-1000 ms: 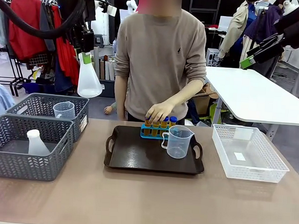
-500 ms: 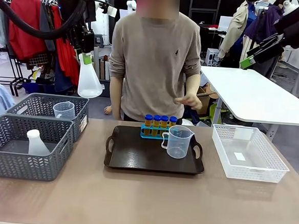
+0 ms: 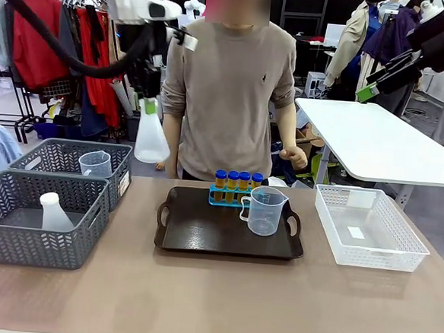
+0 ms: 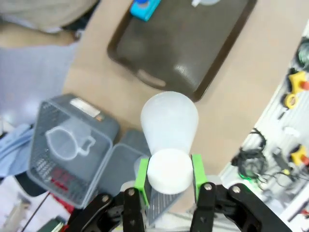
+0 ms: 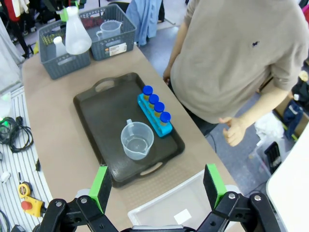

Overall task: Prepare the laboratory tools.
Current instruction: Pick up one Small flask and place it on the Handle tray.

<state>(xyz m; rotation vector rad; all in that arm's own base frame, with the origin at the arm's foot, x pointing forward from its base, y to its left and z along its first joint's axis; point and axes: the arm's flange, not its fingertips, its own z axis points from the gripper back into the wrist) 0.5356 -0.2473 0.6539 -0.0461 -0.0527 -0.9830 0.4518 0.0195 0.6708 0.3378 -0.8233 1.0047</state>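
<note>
My left tool (image 3: 149, 100) is clamped on the neck of a conical flask (image 3: 151, 137), green pads either side of the neck in the left wrist view (image 4: 168, 174). The flask hangs base-down in the air, above the gap between the far grey basket (image 3: 55, 157) and the tray (image 3: 202, 237). Held by the neck so the wide base can sit flat; my guess is it's headed for the tray, since the other tools are gathered there.

My right tool (image 5: 157, 186) is up high on my right, jaws spread wide, nothing between them, parked above the white basket (image 3: 399, 247) and out of the way.

On the tray: blue rack (image 3: 218, 200) along the far edge, beaker (image 3: 263, 210) just in front of it toward the right handle. That leaves the left half of the tray bare, probably room for the flask.

The person stands at the far side, hand (image 3: 291, 155) drawn back off the worktop (image 3: 212, 303), clear of my path.

Counts:
- flasks: 2, one in my grip, one in the near grey basket (image 3: 53, 212)
- beakers: 2, one on the tray, one in the far grey basket (image 3: 95, 163)
- blue-capped tubes (image 3: 238, 181): 4, all in the rack
- rack: 1
- grey baskets: 2
- white basket: 1, no tools in it
- tray: 1
</note>
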